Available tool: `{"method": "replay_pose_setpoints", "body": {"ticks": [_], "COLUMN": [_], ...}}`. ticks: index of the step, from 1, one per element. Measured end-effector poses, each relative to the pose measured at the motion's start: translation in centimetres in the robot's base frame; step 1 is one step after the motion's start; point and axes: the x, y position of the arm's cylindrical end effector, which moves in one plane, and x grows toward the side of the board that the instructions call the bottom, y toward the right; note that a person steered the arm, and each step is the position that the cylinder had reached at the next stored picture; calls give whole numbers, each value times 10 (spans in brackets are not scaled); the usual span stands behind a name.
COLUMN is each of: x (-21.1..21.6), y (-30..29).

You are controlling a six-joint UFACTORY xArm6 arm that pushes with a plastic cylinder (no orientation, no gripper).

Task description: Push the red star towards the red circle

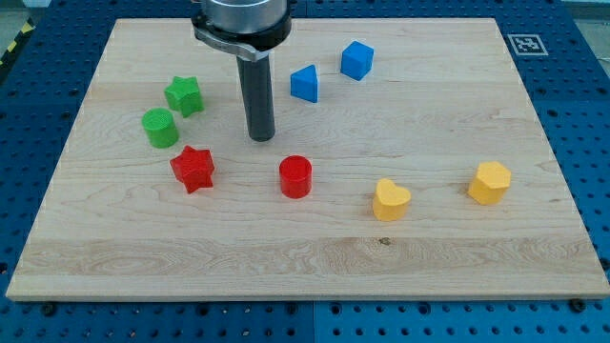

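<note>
Arm: the rod is hanging straight down from the view's top, dark and upright, under a grey collar.
My tip [261, 138]: sitting on the wooden surface [305, 257], not touching any block. No fingers on this rig, so nothing is being clenched or grasped.
Red star [193, 169]: lying down and to the view's left of my tip, near it but apart.
Red circle [295, 176]: sitting below my tip and a bit to the view's right, well clear of the star, with bare wood showing between them.
Green star [184, 95] and green cylinder [160, 128]: hanging out close together at the view's left, above the red star.
Blue blocks: a wedge-like one [305, 84] and a blue cube [357, 60], sitting toward the view's top, right of the rod.
Yellow heart [391, 200] and a second yellow block [489, 182]: sitting over at the view's right.
</note>
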Motion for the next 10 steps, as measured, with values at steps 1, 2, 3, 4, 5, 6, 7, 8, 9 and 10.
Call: {"method": "replay_pose_setpoints", "body": {"ticks": [1,2,3,4,5,6,7,8,9,10], "x": [0,4,5,5,5,15,20,20,20,21], "y": [0,-11,-15,-15,-29,-36,-67,-70,-73,-80]}}
